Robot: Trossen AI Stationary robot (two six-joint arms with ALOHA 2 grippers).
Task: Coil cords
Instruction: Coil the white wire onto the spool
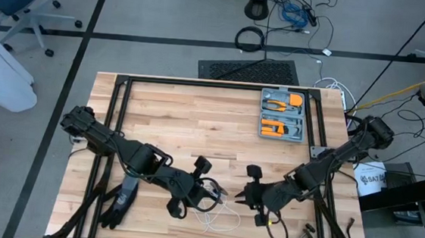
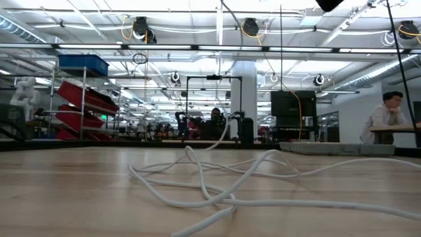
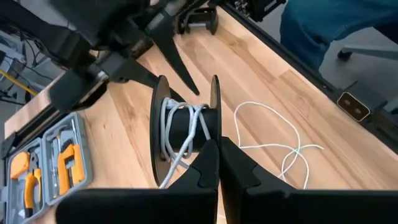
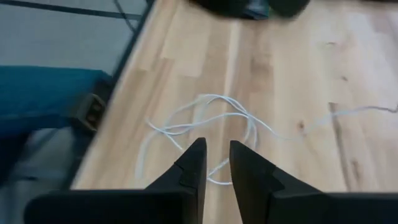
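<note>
Left gripper (image 3: 217, 163) jaws pinched shut on a black spool (image 3: 186, 127). Right gripper (image 4: 216, 163) jaws narrowly apart, empty. One thin white cord (image 4: 205, 127): a few turns wound on the spool, the rest loose loops on the table (image 1: 197, 118) between both grippers.

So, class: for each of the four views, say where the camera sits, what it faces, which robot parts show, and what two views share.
High: overhead, facing down on the table; both arms show.
Low: at tabletop height, facing the room; a bit of one arm shows at the top edge.
Left wrist: behind the shut left gripper, facing a black spool.
Right wrist: behind the right gripper, fingers parted.
Shared: all four show the loose white cord.
</note>
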